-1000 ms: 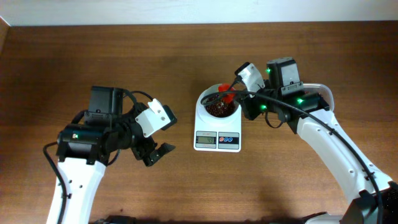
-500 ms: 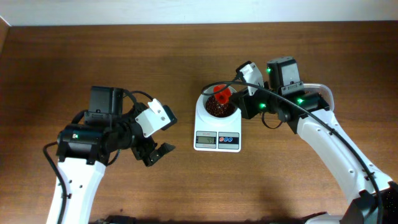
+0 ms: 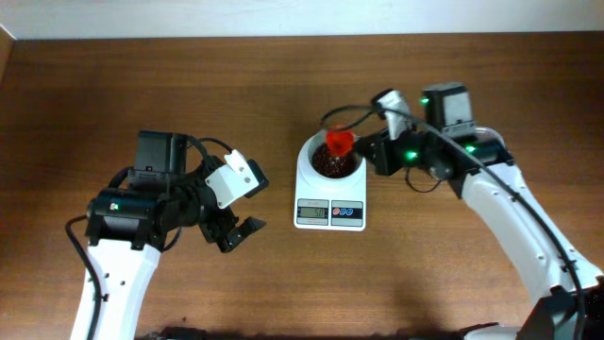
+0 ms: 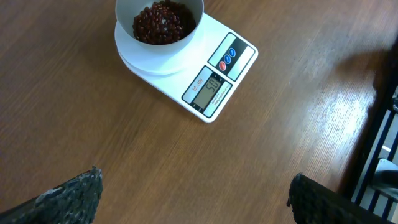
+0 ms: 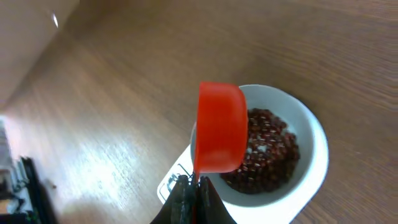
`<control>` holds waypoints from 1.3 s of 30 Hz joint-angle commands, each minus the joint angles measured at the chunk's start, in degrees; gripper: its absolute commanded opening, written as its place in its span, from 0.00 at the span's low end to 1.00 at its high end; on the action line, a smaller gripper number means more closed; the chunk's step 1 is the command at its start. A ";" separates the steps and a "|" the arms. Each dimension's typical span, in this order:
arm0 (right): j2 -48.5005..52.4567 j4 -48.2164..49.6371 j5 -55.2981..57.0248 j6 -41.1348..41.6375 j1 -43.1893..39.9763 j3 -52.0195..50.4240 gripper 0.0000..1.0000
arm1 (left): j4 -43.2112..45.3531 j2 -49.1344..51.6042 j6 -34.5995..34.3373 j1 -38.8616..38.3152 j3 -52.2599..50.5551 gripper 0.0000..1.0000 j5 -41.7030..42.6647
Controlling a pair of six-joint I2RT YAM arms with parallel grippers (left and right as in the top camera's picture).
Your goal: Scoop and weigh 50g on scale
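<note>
The white scale (image 3: 329, 194) stands mid-table, its round bowl (image 3: 308, 162) holding a heap of dark reddish-brown beans (image 3: 330, 167). My right gripper (image 3: 360, 146) is shut on the handle of an orange scoop (image 3: 338, 142), which hangs tipped over the bowl's far side. In the right wrist view the scoop (image 5: 219, 127) is turned on edge above the beans (image 5: 270, 149), its handle pinched in my right gripper (image 5: 194, 186). My left gripper (image 3: 241, 231) hovers open left of the scale, holding nothing. The left wrist view shows the scale (image 4: 233, 71), its beans (image 4: 163, 22) and the left gripper (image 4: 196, 199).
The brown wooden table ends at a pale wall along the far edge (image 3: 302, 36). A black frame (image 4: 382, 124) stands at the right of the left wrist view. Bare wood lies between my left gripper and the scale.
The right wrist has risen slightly and rotated, tipping the orange scoop up on edge over the bowl. The left arm has not moved.
</note>
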 commanded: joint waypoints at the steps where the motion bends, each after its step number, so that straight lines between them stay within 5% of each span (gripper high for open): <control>1: -1.95 0.33 -8.74 1.77 -4.52 0.48 0.04 | 0.09 0.09 -0.31 0.31 1.09 0.99 0.17; 21: -3.72 -11.89 -8.81 0.81 -30.08 0.48 0.04 | 0.09 0.09 -0.31 0.31 1.09 0.99 0.20; 29: -8.94 -14.64 13.75 -3.67 -32.39 0.48 0.04 | 0.09 0.09 -0.31 0.31 1.09 0.99 0.20; 39: -10.23 -14.58 50.03 -6.21 -17.35 0.48 0.04 | 0.09 0.09 -0.31 0.31 1.09 0.99 0.20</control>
